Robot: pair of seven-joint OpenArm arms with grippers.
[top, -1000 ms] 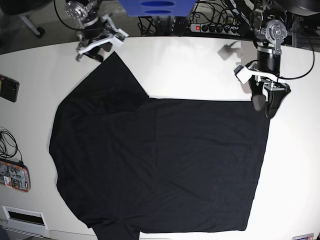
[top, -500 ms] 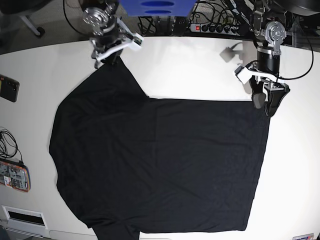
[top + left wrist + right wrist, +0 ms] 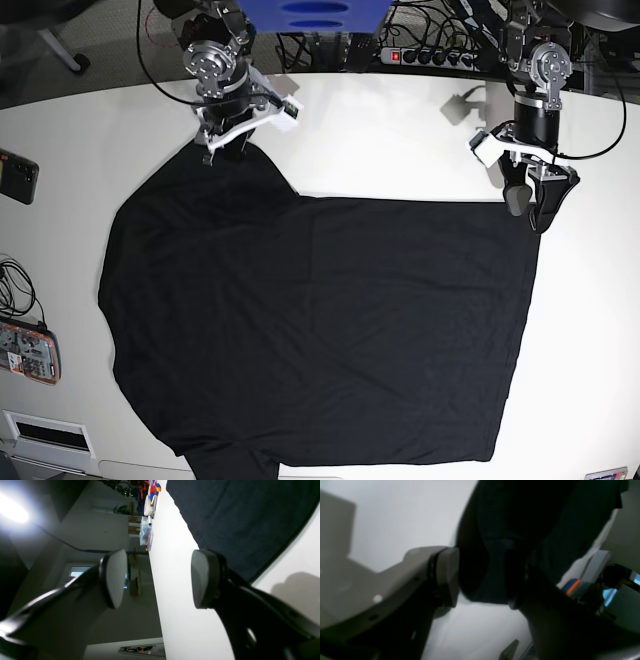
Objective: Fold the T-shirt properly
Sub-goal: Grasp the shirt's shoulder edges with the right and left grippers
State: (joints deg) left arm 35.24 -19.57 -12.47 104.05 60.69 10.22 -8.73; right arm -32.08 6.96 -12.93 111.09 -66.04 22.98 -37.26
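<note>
Only right wrist shows T-shirt [image 3: 520,530] between pads [image 3: 447,575].

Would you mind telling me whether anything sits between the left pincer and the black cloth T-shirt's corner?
Nothing visible does. The left pincer hangs open beside the black cloth T-shirt, with only bare white table between its pads and the cloth's edge.

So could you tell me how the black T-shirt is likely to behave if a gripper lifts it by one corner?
The T-shirt lies flat and thin on the table, so it will probably drape limply. Spread this wide, most of it would likely drag behind. Its sleeve already looks bunched between the right gripper's pads, suggesting it crumples easily.
</note>
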